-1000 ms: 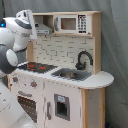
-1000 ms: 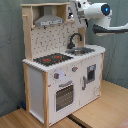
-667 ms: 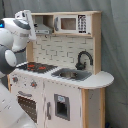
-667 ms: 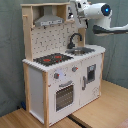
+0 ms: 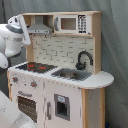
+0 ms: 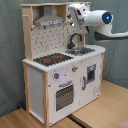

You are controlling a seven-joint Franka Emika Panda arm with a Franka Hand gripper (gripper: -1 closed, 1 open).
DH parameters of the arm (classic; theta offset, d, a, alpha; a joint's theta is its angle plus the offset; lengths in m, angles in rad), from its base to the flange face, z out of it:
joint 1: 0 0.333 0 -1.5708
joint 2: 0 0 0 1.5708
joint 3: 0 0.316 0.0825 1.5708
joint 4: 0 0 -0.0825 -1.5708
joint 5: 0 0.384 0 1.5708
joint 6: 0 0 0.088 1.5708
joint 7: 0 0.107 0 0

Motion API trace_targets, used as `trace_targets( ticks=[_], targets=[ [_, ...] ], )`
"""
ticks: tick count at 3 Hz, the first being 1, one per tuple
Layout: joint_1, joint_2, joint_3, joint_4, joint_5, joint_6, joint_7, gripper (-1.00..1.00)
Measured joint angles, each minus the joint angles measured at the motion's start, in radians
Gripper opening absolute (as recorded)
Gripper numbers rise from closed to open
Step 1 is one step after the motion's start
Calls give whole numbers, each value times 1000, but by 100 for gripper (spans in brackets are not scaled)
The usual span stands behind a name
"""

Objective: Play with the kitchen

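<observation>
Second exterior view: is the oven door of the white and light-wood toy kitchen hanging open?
No, the oven door sits flush and closed in the front of the white and light-wood toy kitchen, below the knobs.

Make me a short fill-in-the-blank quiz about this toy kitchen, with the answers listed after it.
1. On the kitchen worktop, the hob has rings coloured ____.
2. The black tap curves over the ____.
3. Below the hob and its knobs sits the ____ door.
4. In the first exterior view, the grey hood hangs directly above the ____.

Answers: red; sink; oven; hob
</observation>
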Motion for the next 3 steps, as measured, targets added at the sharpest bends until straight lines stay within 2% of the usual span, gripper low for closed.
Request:
trace_targets(
  ticks=[1,3],
  targets=[
    [-1,-81,50,-44,0,0,13,100],
    [-7,-267,170,-79,-19,-3,18,100]
  ],
)
